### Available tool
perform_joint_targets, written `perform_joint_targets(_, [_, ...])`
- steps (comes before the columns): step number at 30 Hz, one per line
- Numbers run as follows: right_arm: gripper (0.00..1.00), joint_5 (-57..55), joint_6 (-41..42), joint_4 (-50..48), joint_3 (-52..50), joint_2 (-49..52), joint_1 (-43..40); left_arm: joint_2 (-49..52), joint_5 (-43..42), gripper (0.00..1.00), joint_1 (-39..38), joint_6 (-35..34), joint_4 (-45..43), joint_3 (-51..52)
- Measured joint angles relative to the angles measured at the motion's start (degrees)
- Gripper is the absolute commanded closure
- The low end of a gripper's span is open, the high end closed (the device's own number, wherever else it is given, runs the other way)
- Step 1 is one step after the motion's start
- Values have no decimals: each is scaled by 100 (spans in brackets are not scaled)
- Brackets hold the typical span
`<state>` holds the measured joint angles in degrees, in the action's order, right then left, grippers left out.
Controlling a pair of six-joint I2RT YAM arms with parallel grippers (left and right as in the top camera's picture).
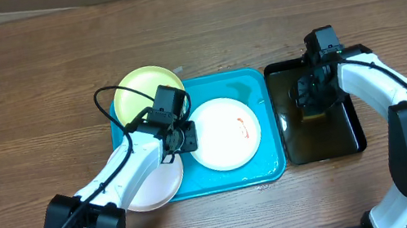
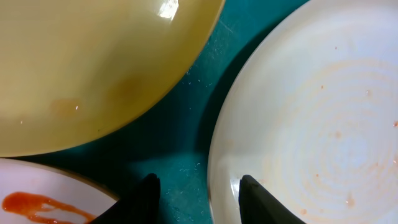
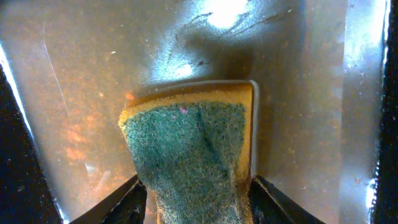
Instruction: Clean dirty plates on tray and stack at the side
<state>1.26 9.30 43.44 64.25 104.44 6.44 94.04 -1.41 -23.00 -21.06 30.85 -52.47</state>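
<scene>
The turquoise tray (image 1: pixel 258 82) holds a white plate (image 1: pixel 225 133) marked with a red sauce smear. A lime-green plate (image 1: pixel 147 86) overlaps the tray's back left corner. A second white plate (image 1: pixel 154 190) overhangs its front left corner. My left gripper (image 1: pixel 182 134) hovers low between the three plates. In the left wrist view that gripper (image 2: pixel 196 199) is open, and the rim of the faintly stained white plate (image 2: pixel 323 124) lies loose between its fingers. The green plate (image 2: pixel 93 62) and the smeared plate (image 2: pixel 37 199) lie to the left. My right gripper (image 3: pixel 196 199) is part open around a sponge (image 3: pixel 186 149).
A black tray (image 1: pixel 348 135) with a wet film stands right of the turquoise tray, and the right gripper (image 1: pixel 309 100) with the sponge is down inside it. Bare wooden table (image 1: pixel 15 79) surrounds both trays.
</scene>
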Motion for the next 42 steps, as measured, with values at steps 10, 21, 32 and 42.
perform_joint_targets(10, [55, -7, -37, -302, -129, 0, -2, 0, 0, 45, 0, -2, -70, 0])
perform_joint_targets(21, [96, -15, -50, -354, -181, 0, 0, 0, 4, 37, 0, 48, -120, 0])
perform_joint_targets(32, [96, -15, -168, -396, -181, 0, 0, 0, 20, 40, 0, 63, -131, 0])
perform_joint_targets(42, [96, -15, -186, -396, -181, 0, 0, 48, 20, 54, 0, 114, -127, 0])
